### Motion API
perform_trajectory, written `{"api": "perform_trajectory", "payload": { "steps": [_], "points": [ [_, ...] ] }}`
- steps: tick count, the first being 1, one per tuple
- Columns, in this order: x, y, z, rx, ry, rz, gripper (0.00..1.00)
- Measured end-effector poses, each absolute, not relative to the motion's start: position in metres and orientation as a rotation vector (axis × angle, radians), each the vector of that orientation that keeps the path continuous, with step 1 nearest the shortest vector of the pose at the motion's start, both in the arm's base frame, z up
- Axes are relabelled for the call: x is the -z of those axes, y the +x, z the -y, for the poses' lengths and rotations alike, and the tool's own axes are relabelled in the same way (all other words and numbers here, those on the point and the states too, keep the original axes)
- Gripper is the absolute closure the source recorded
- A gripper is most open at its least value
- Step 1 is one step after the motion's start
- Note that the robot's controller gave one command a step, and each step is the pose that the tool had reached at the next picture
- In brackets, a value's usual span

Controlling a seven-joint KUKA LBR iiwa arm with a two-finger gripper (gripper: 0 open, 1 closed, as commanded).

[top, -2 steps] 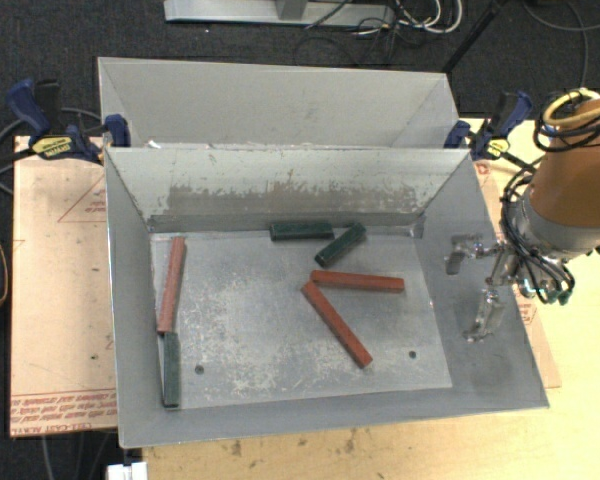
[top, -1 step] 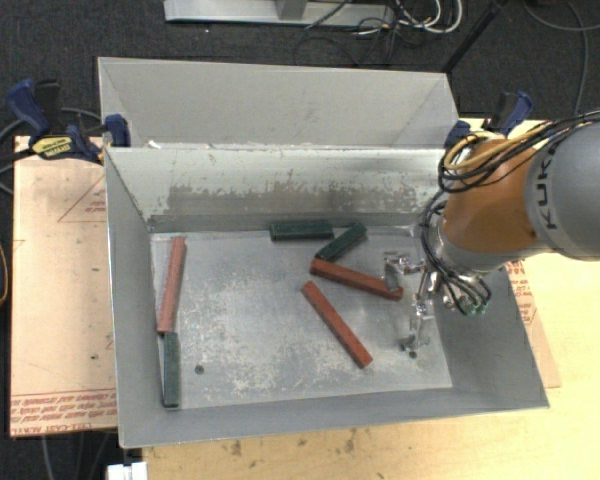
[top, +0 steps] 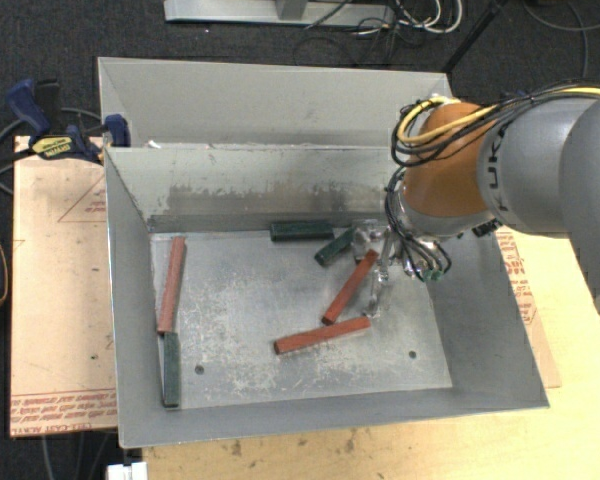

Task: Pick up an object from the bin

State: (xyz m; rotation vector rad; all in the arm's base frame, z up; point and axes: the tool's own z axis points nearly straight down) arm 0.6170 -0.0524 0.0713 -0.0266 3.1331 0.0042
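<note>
Count: three red sticks (top: 170,283), three green sticks (top: 302,230) | gripper (top: 373,268) covers one red stick's upper end | grip: cannot tell

The bin (top: 280,393) holds six loose things, all of one kind: slim bars, in two colours.

Three are brick red. They are the left red bar (top: 170,283) along the left wall, the slanted red bar (top: 346,290) right of the middle, and the low red bar (top: 322,336) lying just below it.

Three are dark green. They are the front green bar (top: 169,370) in the front left corner, the back green bar (top: 302,230) against the back wall, and the tilted green bar (top: 332,250) just beside it.
</note>
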Motion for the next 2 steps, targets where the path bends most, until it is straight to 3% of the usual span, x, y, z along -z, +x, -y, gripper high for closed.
{"api": "perform_trajectory", "payload": {
  "steps": [1, 2],
  "points": [
    [-0.071, 0.615, 0.055, -0.001, -0.022, -3.137, 1.00],
    [-0.232, 0.627, 0.030, 0.000, -0.050, -3.128, 1.00]
  ]
}}
